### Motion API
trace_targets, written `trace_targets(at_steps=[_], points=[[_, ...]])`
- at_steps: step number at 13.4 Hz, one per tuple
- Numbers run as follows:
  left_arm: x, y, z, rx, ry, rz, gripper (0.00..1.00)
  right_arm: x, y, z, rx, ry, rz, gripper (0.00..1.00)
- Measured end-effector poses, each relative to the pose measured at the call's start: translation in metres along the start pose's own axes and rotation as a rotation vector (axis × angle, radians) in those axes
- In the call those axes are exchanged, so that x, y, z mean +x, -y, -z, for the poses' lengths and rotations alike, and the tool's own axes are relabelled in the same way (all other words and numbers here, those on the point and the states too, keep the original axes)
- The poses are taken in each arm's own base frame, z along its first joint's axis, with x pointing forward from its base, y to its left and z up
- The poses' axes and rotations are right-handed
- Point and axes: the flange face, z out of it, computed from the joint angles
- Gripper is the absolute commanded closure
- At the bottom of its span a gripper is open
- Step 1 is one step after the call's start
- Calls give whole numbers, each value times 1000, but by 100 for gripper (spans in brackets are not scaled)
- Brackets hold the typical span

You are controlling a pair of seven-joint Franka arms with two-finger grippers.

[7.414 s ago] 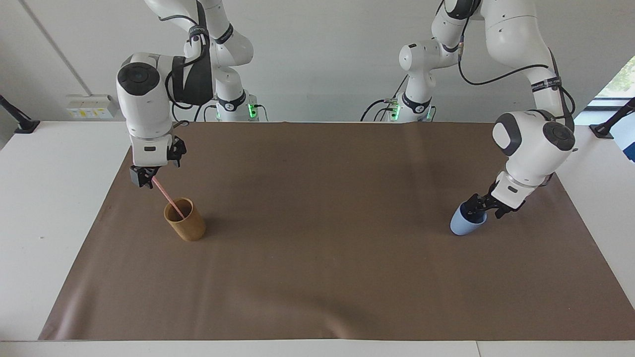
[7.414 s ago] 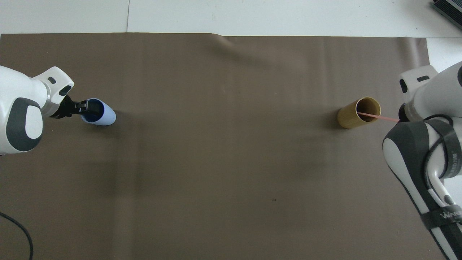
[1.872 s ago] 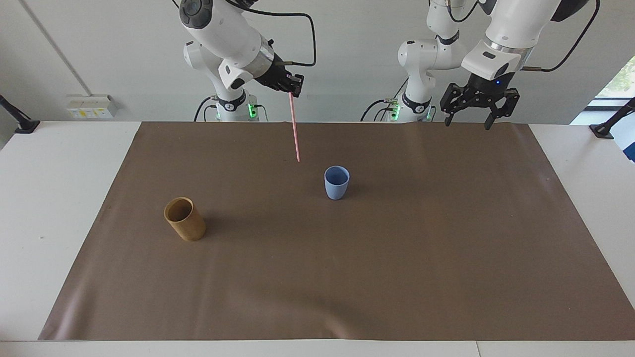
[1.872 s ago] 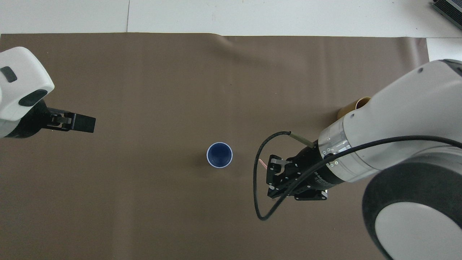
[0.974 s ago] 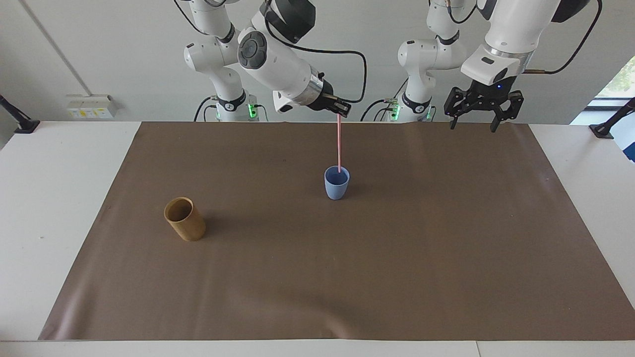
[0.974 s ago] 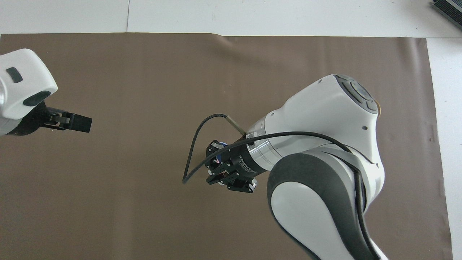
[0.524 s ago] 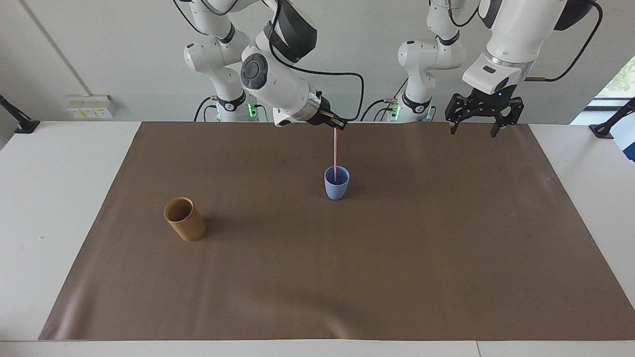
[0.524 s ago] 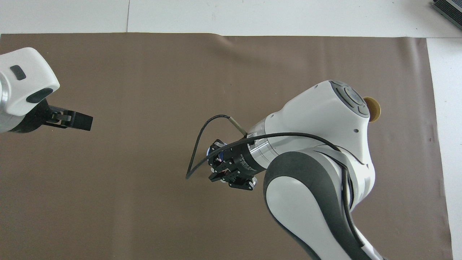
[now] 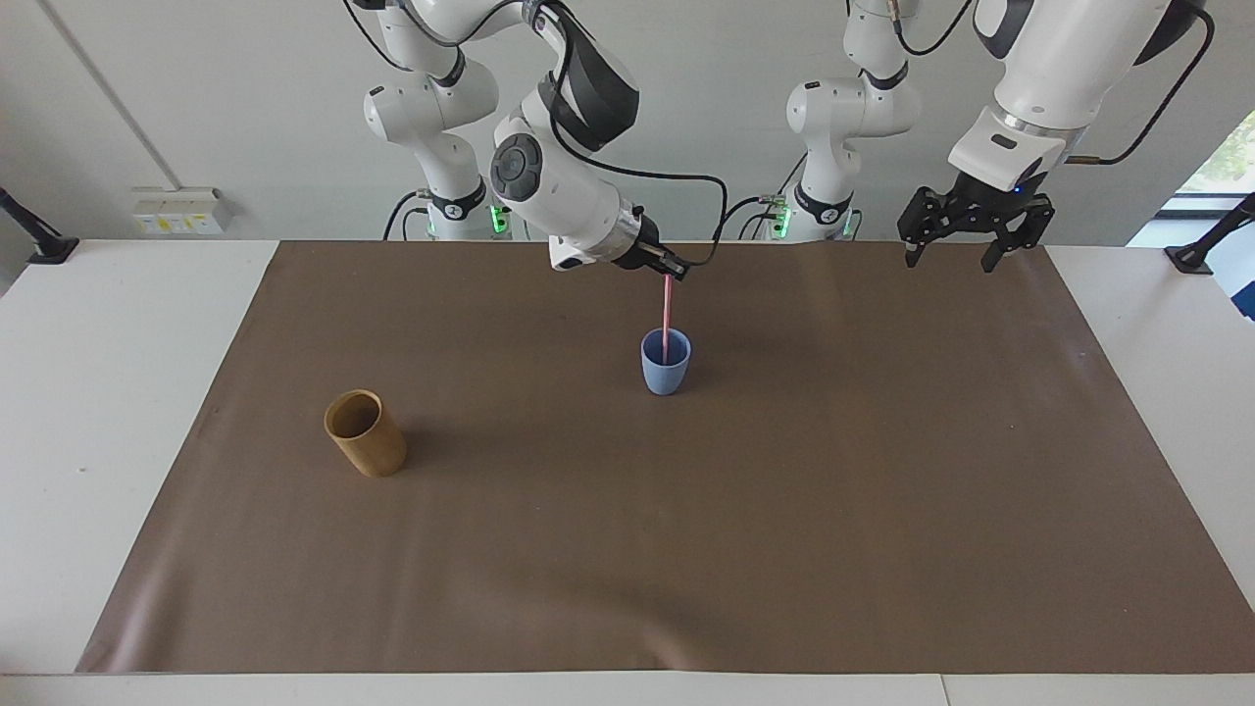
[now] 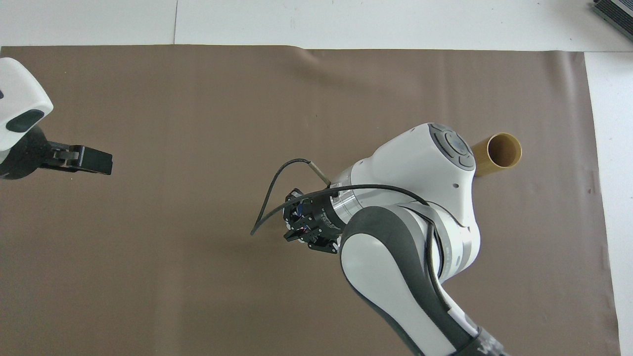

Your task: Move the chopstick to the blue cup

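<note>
The blue cup [image 9: 666, 368] stands upright on the brown mat [image 9: 784, 510], about midway between the two arms' ends. The pale pink chopstick [image 9: 667, 314] hangs nearly upright, its lower end inside the cup's mouth. My right gripper [image 9: 674, 272] is shut on the stick's top end, directly over the cup. In the overhead view the right gripper [image 10: 299, 222] and wrist cover the cup almost completely. My left gripper [image 9: 949, 259] waits open and holds nothing, raised over the mat's edge toward the left arm's end; the overhead view shows the left gripper [image 10: 94, 162] edge-on.
A tan cylindrical cup [image 9: 365, 433] stands on the mat toward the right arm's end, farther from the robots than the blue cup; the overhead view shows the tan cup [image 10: 497, 153] with nothing in it. White tabletop [image 9: 98, 392] surrounds the mat.
The right gripper has come down over the blue cup, sinking the chopstick's lower end deeper into it. The left gripper has drifted toward its own end of the table.
</note>
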Motion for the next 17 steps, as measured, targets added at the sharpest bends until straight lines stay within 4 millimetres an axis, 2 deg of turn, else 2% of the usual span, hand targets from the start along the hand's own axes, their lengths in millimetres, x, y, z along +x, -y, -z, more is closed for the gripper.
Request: trace_targets(at_steps=[1,5,8,12,15,17], points=[[0,0,0,0,2,1,0,1,0,-3,-3,0,-1,0],[-1,-2,0,0,7,1,0,2,1,-3,-5,-6,11,0],[-1,-5,1,7,5,-6,0,2,2,8,-30,-90,67,0],[-2,-7,1,9,5,-9,0,-2,1,45,-120,-338,292,0],[-2,-6,1,9,5,-8,0,21,-5,71,-257,-505,528,0],[-2,-6,1,9,5,-7,0,38,-10,97,-308,-565,615,0]])
